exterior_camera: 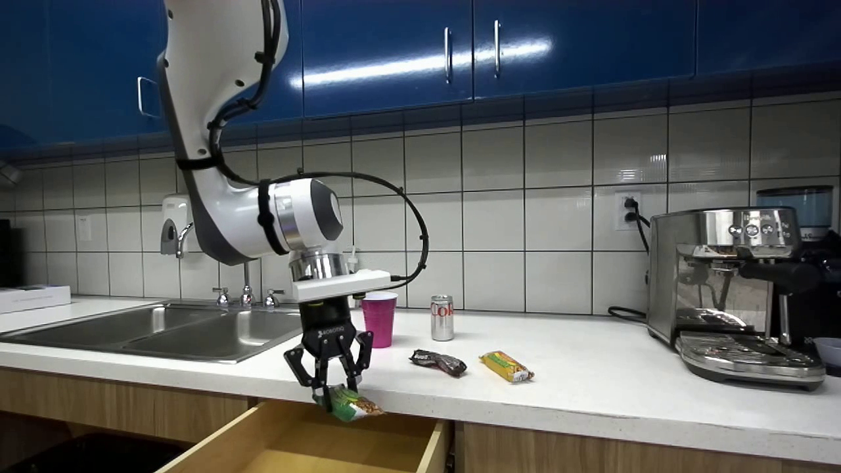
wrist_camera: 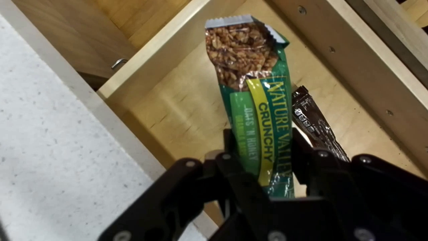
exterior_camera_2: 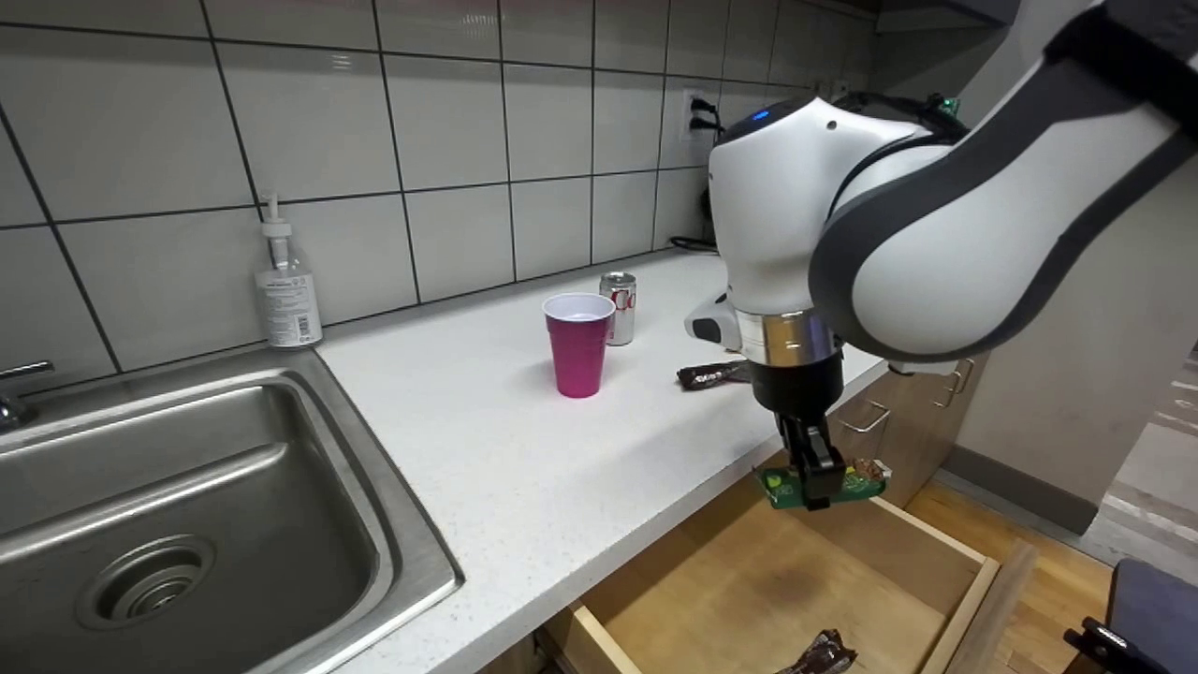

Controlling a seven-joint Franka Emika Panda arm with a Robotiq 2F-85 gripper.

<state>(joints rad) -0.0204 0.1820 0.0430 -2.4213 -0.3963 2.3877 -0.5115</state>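
Granola bar point(wrist_camera: 257, 110) in green wrapping sits pinched between the fingers of your gripper point(exterior_camera: 340, 392), held from both sides. You have it above the open drawer point(wrist_camera: 147, 60), just past the front edge of the counter point(exterior_camera: 591, 368). In the wrist view your gripper hides its near end, so you cannot make out where the wrapper finishes.

A brown bar point(wrist_camera: 316, 122) lies lower, on the drawer's floor near its front wall; a finger and the granola bar cover part of it there, and in an exterior view the picture's bottom edge cuts it off. The drawer's front runs out of the picture in both exterior views.

On the counter, set back from the front edge, you see a dark packet point(exterior_camera: 439, 362) and a yellow packet point(exterior_camera: 506, 366); in an exterior view your arm point(exterior_camera_2: 777, 225) covers part of the dark one and nearly all of the yellow one. A pink cup point(exterior_camera_2: 578, 351) hides one side of a silver can point(exterior_camera_2: 625, 314), which stands nearer the counter's back edge. Toward that edge, a coffee machine point(exterior_camera: 729, 289) partly blocks a dark appliance point(exterior_camera: 818, 210) that you can hardly make out.
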